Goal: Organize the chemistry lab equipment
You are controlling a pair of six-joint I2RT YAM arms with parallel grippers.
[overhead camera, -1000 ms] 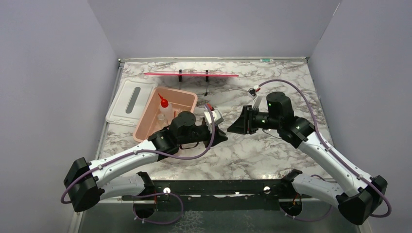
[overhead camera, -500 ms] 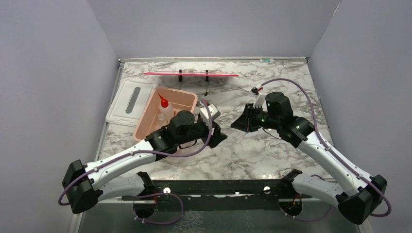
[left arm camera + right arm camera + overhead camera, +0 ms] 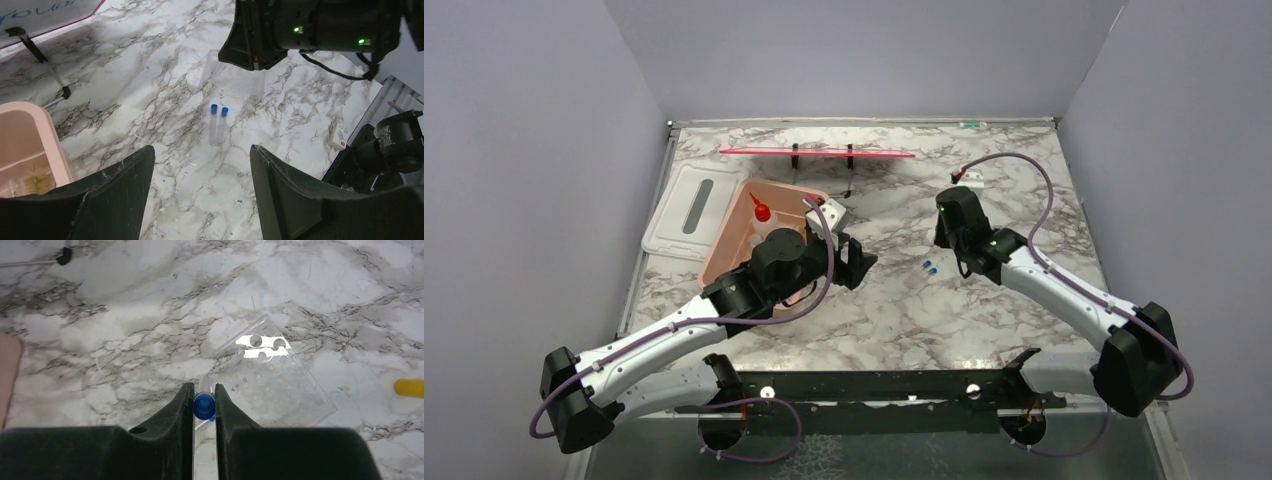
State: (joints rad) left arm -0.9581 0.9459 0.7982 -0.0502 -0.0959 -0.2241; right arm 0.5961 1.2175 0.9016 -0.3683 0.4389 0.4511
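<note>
- Between the 2 arms, on the marbled tabletop [image 3: 1024, 150], 2 clear plastic tubes with blue caps [image 3: 217, 122] lie side by side. Their caps point toward a clear perforated plastic rack [image 3: 272, 372] just beside them.
- Over that spot, the right gripper [image 3: 202, 390] has its fingers only a narrow slit apart. Its wrist view shows a blue cap in the slit, and the top and left wrist views show both tubes down on the tabletop, so it appears to hold a third such tube.
- Facing the tubes, the left gripper [image 3: 201, 150] has its fingers spread wide and empty, beside the pink plastic tub [image 3: 722, 245].
- Done, judging by the layout: the clear squeeze bottle with a red nozzle [image 3: 762, 215] stands in the tub, and a small bristle brush [image 3: 35, 180] lies there too. The left arm hides much of the tub's floor.
- Left to do: none of the 3 tubes is in the rack or the tub, and a yellow item [image 3: 409, 387], cut off by the frame edge, sits on the tabletop past the rack. The task looks partway through.
- Outside the tub, a flat white plastic lid [image 3: 689, 210] lies just beside it.
- Writing: a white board with a pink edge [image 3: 45, 10] carries blue handwriting, cropped too much to read. No brand or label is legible.
</note>
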